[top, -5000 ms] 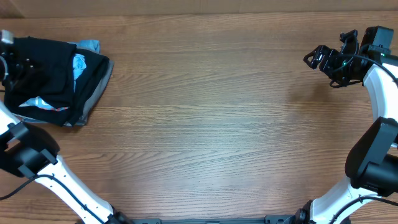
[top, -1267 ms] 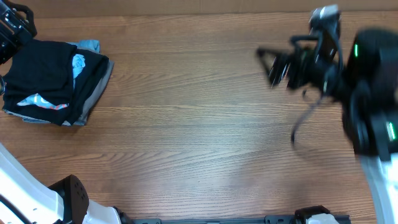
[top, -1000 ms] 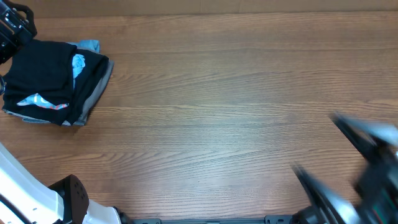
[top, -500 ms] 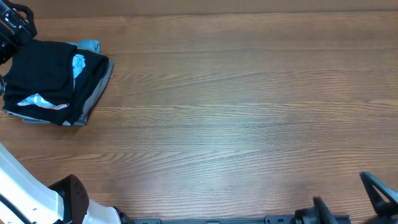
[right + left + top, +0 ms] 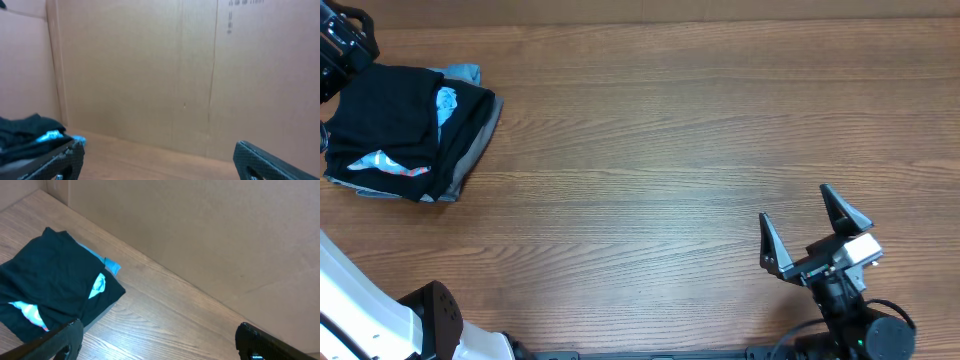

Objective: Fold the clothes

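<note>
Wooden desk [image 5: 650, 180] boxed by cardboard walls [image 5: 150, 75], with the black T-shirt [image 5: 385, 115] bunched in its far-left corner atop a light-blue shirt [image 5: 447, 102] and a grey garment [image 5: 483, 145]. It looks soft, thin and light, sure to sag, so I'd pinch a hem or shoulder edge. Left tool [image 5: 159, 326] hangs over the T-shirt's far edge, fingers spread wide; right tool [image 5: 792, 201] sits by the near-right edge, well apart, likewise spread, aimed at the back wall.
</note>
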### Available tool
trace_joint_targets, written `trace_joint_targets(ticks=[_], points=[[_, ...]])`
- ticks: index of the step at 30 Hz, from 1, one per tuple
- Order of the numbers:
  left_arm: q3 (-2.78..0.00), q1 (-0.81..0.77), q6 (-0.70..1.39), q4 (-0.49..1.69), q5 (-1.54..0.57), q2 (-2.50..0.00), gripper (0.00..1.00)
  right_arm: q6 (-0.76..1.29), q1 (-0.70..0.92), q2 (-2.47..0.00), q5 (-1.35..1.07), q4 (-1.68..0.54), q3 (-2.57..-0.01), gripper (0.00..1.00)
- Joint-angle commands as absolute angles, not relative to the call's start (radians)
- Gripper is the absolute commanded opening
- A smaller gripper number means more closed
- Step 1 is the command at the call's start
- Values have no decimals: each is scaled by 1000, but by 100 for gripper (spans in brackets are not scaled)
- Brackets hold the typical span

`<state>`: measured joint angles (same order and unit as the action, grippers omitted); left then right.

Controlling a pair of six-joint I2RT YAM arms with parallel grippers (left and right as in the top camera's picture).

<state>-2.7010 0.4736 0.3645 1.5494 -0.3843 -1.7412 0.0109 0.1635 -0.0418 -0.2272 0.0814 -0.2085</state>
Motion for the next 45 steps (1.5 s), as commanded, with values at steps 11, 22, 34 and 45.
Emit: trace_joint_targets(ticks=[11,22,34,45], points=[[-2705,477,367,1548,-384,-1732,100,12,161,-3,-112,24,-8,100],[-2705,477,367,1548,-384,-1732,100,12,161,-3,-105,-74,-8,100],[-2705,477,367,1548,-384,-1732,100,12,161,-3,-105,-74,-8,100],[-2705,476,367,1549,-384,-1731,100,12,161,-3,-105,-74,-8,100]])
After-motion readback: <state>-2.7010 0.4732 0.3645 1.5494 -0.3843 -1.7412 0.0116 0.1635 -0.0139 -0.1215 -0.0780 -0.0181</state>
